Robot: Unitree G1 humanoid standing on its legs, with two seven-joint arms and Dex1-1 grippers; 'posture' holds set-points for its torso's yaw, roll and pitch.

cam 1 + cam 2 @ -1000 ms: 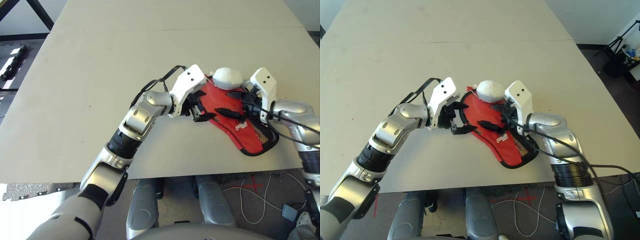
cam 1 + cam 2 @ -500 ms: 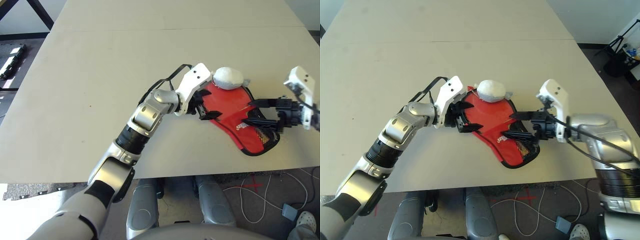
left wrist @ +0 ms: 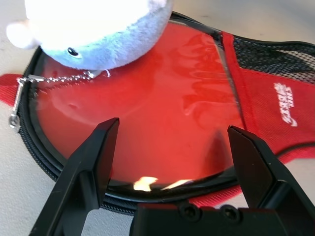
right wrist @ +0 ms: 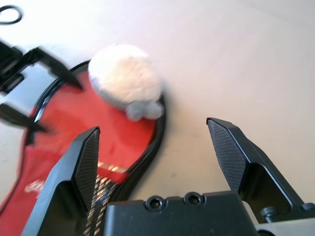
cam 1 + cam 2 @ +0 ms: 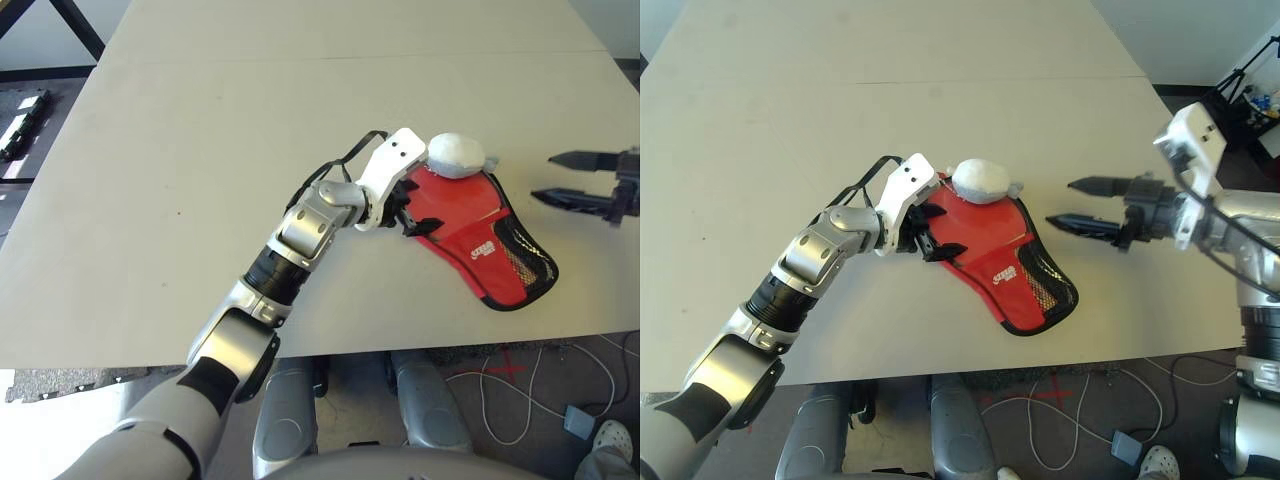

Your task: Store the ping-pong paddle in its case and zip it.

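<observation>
red case (image 5: 995, 250) lies flat (plush charm (image 5: 982, 181) on top), left gripper (image 5: 932, 232) spread over it, right gripper (image 5: 1076, 205) spread beside it.

The paddle could not be told apart inside the case (image 5: 990, 255); a glossy red face showed in the left wrist view, its handle end hidden. The left gripper (image 5: 932, 237) covered the case's near rim. The right gripper (image 5: 585, 182) was cut off by the left eye view's edge. The logo (image 3: 285, 103) was too small to read. The charm (image 4: 125, 78) was blurred.
</observation>
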